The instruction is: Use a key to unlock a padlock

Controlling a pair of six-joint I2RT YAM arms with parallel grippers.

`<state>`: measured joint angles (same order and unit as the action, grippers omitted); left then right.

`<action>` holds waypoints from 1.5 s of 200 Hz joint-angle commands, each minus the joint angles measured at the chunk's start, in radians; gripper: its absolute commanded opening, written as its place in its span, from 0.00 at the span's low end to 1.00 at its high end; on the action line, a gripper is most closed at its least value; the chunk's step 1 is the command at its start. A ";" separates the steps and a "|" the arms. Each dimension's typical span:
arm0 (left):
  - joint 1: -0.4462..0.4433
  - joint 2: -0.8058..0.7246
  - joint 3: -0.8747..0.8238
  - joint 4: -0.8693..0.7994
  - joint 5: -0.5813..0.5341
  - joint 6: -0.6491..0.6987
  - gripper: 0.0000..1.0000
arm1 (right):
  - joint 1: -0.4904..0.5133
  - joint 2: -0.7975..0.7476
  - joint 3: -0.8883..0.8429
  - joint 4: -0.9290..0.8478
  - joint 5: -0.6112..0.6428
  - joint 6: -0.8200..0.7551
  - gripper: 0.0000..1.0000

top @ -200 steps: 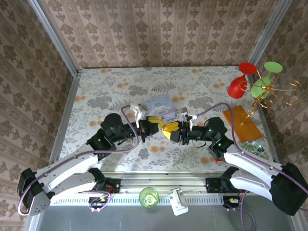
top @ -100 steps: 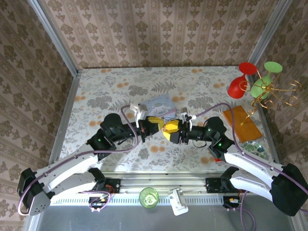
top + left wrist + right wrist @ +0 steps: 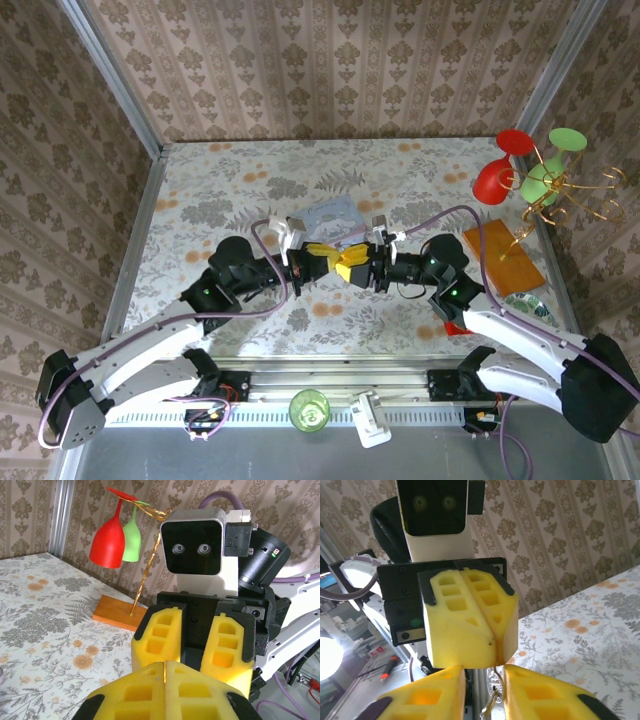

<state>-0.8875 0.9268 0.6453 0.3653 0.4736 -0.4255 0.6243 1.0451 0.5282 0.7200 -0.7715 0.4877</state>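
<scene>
My two grippers meet tip to tip above the middle of the table. The left gripper (image 3: 336,257) has its yellow fingers (image 3: 465,625) pressed shut. A brass-brown sliver in their seam is a key (image 3: 497,654), mostly hidden inside the pads. A thin wire loop hangs from that seam, carrying another, silvery key (image 3: 493,693). That key dangles in the gap of my right gripper (image 3: 483,681), whose jaws stand apart with neither pad clearly pressing on it. In the left wrist view the same sliver of key (image 3: 164,668) shows in my shut left gripper (image 3: 165,675), facing the right gripper's fingers (image 3: 156,635).
A pale blue tin (image 3: 333,214) lies just behind the grippers. At the right stand a red glass (image 3: 494,182) and a green glass (image 3: 540,180) on a gold wire rack with an orange wooden base (image 3: 503,257). A green cup (image 3: 309,409) sits by the arm bases.
The right gripper's jaws spread wider, then narrowed again, and its wrist shifted slightly toward the far side, closer to the left gripper. The left arm has held still.
</scene>
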 commanded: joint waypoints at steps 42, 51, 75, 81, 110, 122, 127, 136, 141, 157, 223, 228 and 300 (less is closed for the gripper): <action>0.000 -0.024 -0.011 0.027 0.009 -0.010 0.00 | -0.002 0.020 0.011 0.071 -0.043 0.034 0.30; 0.000 -0.025 -0.009 0.027 0.005 -0.008 0.00 | -0.001 0.023 0.009 0.069 -0.046 0.034 0.26; 0.001 -0.026 -0.006 0.043 0.002 -0.019 0.00 | -0.001 0.027 -0.002 0.082 -0.044 0.035 0.20; 0.001 -0.025 -0.004 0.043 0.003 -0.021 0.00 | -0.001 0.027 -0.005 0.091 -0.045 0.037 0.16; 0.007 -0.009 -0.009 0.076 0.015 -0.039 0.00 | 0.000 0.030 -0.005 0.085 -0.040 0.034 0.19; 0.009 -0.005 -0.010 0.077 0.016 -0.039 0.00 | 0.000 0.032 -0.005 0.087 -0.040 0.035 0.21; 0.010 -0.003 -0.011 0.079 0.014 -0.040 0.00 | 0.000 0.031 -0.006 0.089 -0.039 0.035 0.20; 0.008 0.001 -0.017 0.097 0.023 -0.048 0.00 | 0.000 0.026 -0.010 0.091 -0.036 0.033 0.17; 0.009 0.003 -0.022 0.114 0.027 -0.057 0.00 | 0.001 0.024 -0.011 0.091 -0.035 0.032 0.17; 0.011 0.007 -0.029 0.128 0.023 -0.069 0.00 | 0.000 0.015 -0.018 0.088 -0.028 0.026 0.12; 0.013 0.011 -0.032 0.105 0.007 -0.053 0.00 | -0.001 -0.008 -0.042 0.088 -0.014 0.023 0.00; 0.012 0.011 -0.031 0.104 0.007 -0.053 0.00 | -0.001 -0.009 -0.045 0.085 -0.014 0.020 0.00; 0.094 -0.026 -0.088 -0.010 -0.303 -0.225 1.00 | -0.035 -0.062 -0.027 -0.416 0.131 -0.101 0.00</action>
<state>-0.8490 0.9001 0.6086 0.3595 0.2798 -0.5369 0.6140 0.9966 0.4946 0.5682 -0.7250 0.4603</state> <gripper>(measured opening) 0.990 0.037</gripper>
